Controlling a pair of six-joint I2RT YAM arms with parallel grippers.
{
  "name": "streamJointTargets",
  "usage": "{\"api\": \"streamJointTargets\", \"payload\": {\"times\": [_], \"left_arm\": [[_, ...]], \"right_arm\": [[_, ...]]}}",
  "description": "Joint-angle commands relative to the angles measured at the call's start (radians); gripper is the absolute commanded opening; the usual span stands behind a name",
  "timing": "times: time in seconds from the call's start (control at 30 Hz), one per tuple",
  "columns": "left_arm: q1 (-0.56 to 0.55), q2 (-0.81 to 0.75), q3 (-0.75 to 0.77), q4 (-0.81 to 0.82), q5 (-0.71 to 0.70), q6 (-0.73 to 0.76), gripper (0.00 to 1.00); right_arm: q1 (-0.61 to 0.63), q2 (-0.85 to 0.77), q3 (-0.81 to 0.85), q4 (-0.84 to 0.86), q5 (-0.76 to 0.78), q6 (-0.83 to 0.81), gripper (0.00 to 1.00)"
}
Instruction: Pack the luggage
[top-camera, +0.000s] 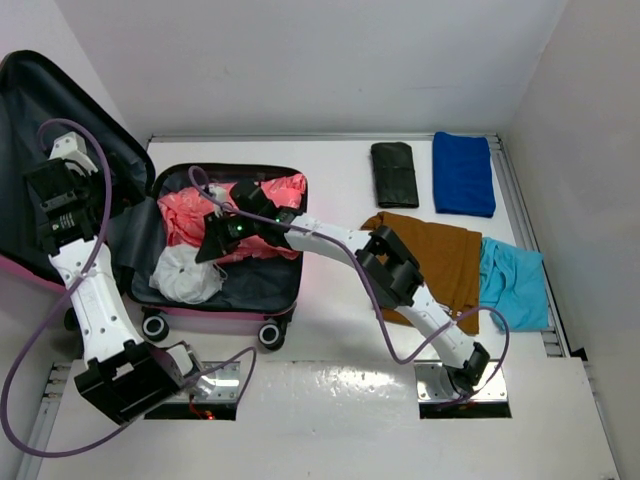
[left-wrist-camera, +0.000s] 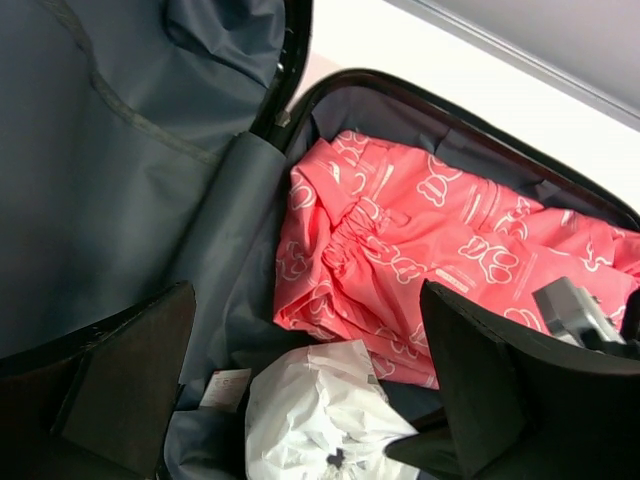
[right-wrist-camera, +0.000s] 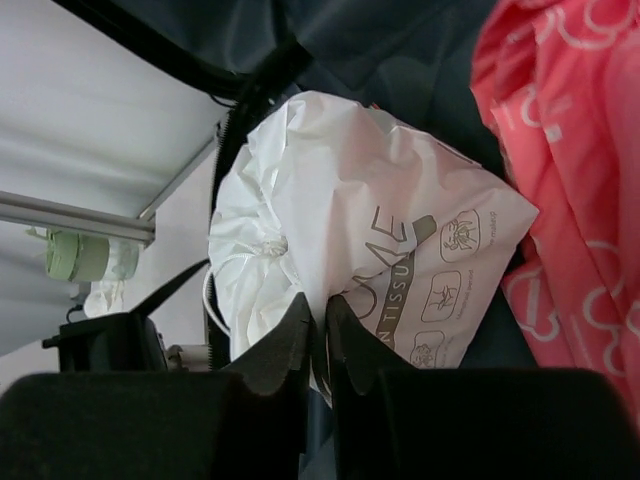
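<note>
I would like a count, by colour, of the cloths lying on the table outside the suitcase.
Black cloth: 1
Dark blue cloth: 1
Brown cloth: 1
Light blue cloth: 1
Total: 4

I see my left arm (top-camera: 92, 305) rising from its base and leaning up-left, wrist folded over at the top. The left gripper (left-wrist-camera: 308, 300) is spread wide, its fingers (left-wrist-camera: 130, 380) at the two sides of the wrist view. My right arm (top-camera: 330, 240) reaches far left, elbow bent midway. The right gripper (top-camera: 215, 245) points down-left, fingertips nearly together with a thin slit between.
</note>
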Motion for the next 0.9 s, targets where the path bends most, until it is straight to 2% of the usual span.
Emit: {"api": "streamJointTargets", "payload": {"times": [0.0, 0.03, 0.13, 0.17, 0.27, 0.43, 0.53, 0.57, 0.63, 0.67, 0.73, 0.77, 0.8, 0.87], "left_arm": [[0.012, 0.031, 0.025, 0.01, 0.047, 0.001, 0.99], [0.012, 0.046, 0.025, 0.01, 0.068, 0.001, 0.99], [0.003, 0.058, 0.034, 0.031, 0.106, 0.001, 0.99], [0.003, 0.058, 0.043, 0.04, 0.106, 0.001, 0.99], [-0.043, 0.058, 0.054, 0.077, 0.148, 0.027, 0.99], [-0.146, 0.083, 0.088, 0.139, 0.174, 0.072, 0.99], [-0.285, 0.103, 0.134, 0.149, 0.146, 0.152, 0.99], [-0.369, 0.103, 0.16, 0.149, 0.137, 0.172, 0.99], [-0.458, 0.135, 0.171, 0.149, 0.137, 0.205, 0.99], [-0.555, 0.149, 0.184, 0.149, 0.172, 0.214, 0.95], [-0.656, 0.179, 0.197, 0.128, 0.217, 0.228, 0.92], [-0.708, 0.22, 0.197, 0.119, 0.244, 0.261, 0.92], [-0.812, 0.242, 0.206, 0.11, 0.308, 0.292, 0.91], [-0.899, 0.288, 0.221, 0.076, 0.367, 0.397, 0.94]], "right_arm": [[-0.02, -0.019, 0.006, 0.003, 0.0, -0.013, 0.13], [-0.022, -0.024, 0.006, -0.003, -0.003, -0.022, 0.31], [-0.04, -0.057, -0.02, -0.031, -0.003, -0.042, 0.73], [-0.05, -0.082, -0.032, -0.037, 0.0, -0.045, 0.77], [-0.099, -0.165, -0.077, -0.04, 0.005, -0.03, 0.79], [-0.217, -0.336, -0.045, -0.173, 0.046, -0.056, 0.81], [-0.359, -0.46, -0.069, -0.315, 0.092, -0.097, 0.81], [-0.385, -0.515, -0.109, -0.377, 0.127, -0.137, 0.81], [-0.505, -0.609, -0.202, -0.455, 0.147, -0.151, 0.81], [-0.536, -0.679, -0.336, -0.503, 0.157, -0.177, 0.81], [-0.666, -0.805, -0.429, -0.553, 0.16, -0.205, 0.81], [-0.697, -0.835, -0.563, -0.573, 0.157, -0.24, 0.81], [-0.756, -0.862, -0.603, -0.592, 0.152, -0.289, 0.81], [-0.832, -0.975, -0.74, -0.664, 0.154, -0.335, 0.79]]}}
